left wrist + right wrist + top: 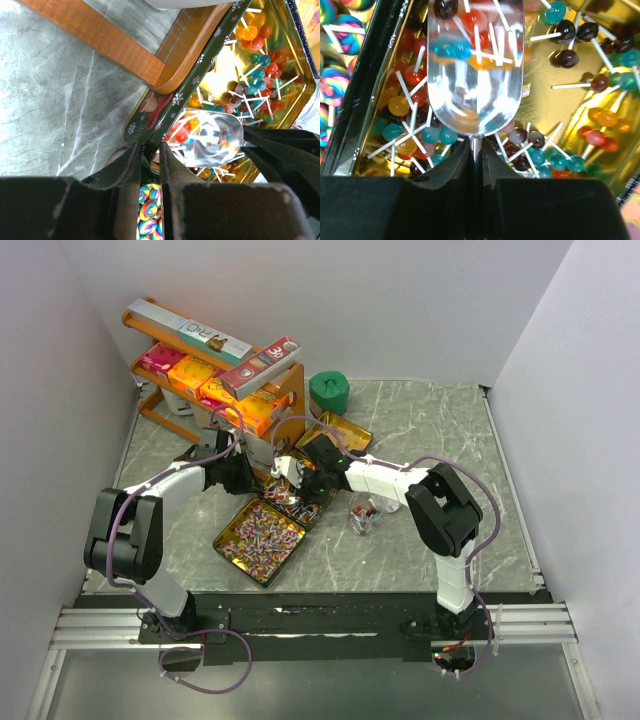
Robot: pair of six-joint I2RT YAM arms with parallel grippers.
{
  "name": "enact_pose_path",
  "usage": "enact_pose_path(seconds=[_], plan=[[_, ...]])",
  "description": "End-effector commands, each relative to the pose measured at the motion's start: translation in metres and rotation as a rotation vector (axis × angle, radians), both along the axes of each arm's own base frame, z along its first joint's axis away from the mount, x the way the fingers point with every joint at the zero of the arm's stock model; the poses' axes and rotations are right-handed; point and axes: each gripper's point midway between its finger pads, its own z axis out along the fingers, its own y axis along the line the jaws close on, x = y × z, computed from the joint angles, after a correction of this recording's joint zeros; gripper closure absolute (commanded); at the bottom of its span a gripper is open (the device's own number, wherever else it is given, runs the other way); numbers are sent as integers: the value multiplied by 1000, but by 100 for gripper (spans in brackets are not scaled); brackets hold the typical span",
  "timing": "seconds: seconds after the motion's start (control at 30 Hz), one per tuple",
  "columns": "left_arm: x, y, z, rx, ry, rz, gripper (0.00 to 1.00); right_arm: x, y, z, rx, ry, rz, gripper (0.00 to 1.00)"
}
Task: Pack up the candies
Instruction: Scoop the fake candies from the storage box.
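The candies are small ball lollipops (565,57) of mixed colours lying in a gold-lined tin (200,75). Swirl lollipops (258,538) fill a second tin beside it. My right gripper (476,145) is shut on the stem of a shiny metal scoop (475,75), whose bowl lies low over the ball lollipops. I cannot tell whether the colours in the bowl are sweets or reflections. My left gripper (150,150) is shut on the dark green rim of the ball-lollipop tin. The scoop (215,137) sits just right of it. In the top view both grippers (248,477) (300,480) meet at this tin.
A wooden rack (215,390) stacked with orange and pink boxes stands at the back left, its foot (115,45) close to the tin. A green container (328,392) and a gold lid (335,430) are behind. A small clear pack of sweets (362,515) lies to the right.
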Motion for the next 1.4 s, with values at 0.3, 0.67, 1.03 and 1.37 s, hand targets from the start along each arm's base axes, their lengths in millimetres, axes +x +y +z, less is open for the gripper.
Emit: enact_pose_path(seconds=[0.3,0.67,1.03,1.37], plan=[[6,-7,12,-21,-55,-12,87,-2,-7,0,34,87,-31,100],[8,-7,12,-19,-54,-9,92,16,-33,7,-265,-98,-65,100],[7,-9,10,-30,-46,-17,99,-4,-9,-5,-280,-160,91,100],[8,-10,10,-36,-44,-16,99,-23,46,17,19,23,61,100]])
